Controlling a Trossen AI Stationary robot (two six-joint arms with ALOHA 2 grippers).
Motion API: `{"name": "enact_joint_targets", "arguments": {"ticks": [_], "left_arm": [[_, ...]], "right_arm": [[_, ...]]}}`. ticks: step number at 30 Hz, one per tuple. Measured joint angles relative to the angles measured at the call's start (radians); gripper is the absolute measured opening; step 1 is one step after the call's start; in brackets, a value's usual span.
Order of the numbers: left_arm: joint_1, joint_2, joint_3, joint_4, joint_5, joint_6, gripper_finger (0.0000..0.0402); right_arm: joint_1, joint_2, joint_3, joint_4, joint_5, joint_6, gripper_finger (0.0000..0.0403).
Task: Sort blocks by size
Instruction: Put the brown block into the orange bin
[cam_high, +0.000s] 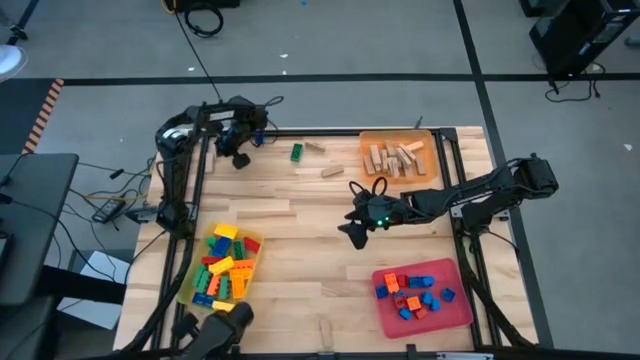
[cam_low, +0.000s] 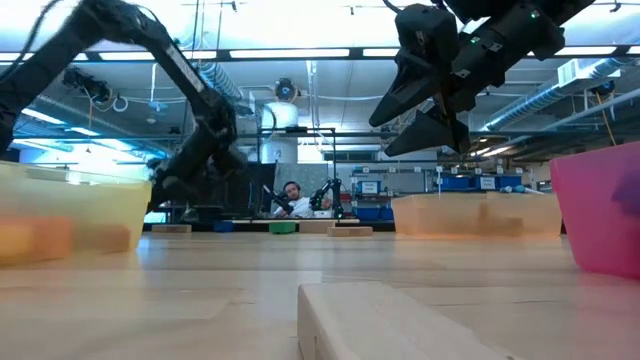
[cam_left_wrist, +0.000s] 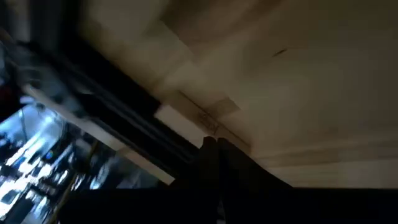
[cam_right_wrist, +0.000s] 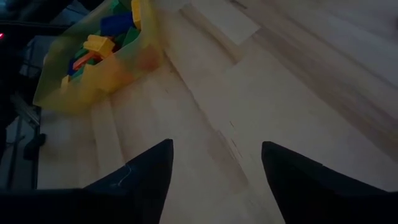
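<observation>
Most blocks sorted: large bricks in yellow tray (cam_high: 190, 285), small ones in red tray (cam_high: 455, 308), wooden pieces in orange tray (cam_high: 368, 145). Left on surface (cam_high: 300, 230): green brick (cam_high: 296, 152), three tan pieces (cam_high: 315, 147), another (cam_high: 325, 330) near front edge. Right pincer (cam_high: 352, 232) spread, empty, mid-surface; left pincer (cam_high: 240, 160) pressed together, far corner.

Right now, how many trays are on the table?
3: the orange tray at the far right, the yellow tray at the near left, the red tray at the near right.
</observation>
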Motion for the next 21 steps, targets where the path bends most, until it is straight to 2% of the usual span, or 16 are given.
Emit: {"name": "enact_joint_targets", "arguments": {"ticks": [2, 7, 13, 17, 21], "left_arm": [[-0.002, -0.051, 0.001, 0.028, -0.014, -0.005, 0.0000], [0.025, -0.129, -0.012, 0.072, -0.163, -0.045, 0.0000], [0.044, -0.175, -0.179, 0.192, -0.229, -0.039, 0.0000], [0.033, -0.174, -0.242, 0.249, -0.188, -0.121, 0.0000], [0.019, -0.176, -0.289, 0.320, -0.261, -0.177, 0.0000]], "right_arm": [[0.000, 0.000, 0.000, 0.000, -0.007, 0.003, 0.0258], [0.001, 0.000, 0.000, 0.001, -0.015, 0.003, 0.0257], [0.001, 0.000, 0.000, 0.005, -0.041, 0.003, 0.0260], [-0.006, 0.000, 0.000, 0.008, -0.041, -0.003, 0.0258], [-0.015, 0.001, 0.000, 0.008, -0.041, -0.005, 0.0256]]}}
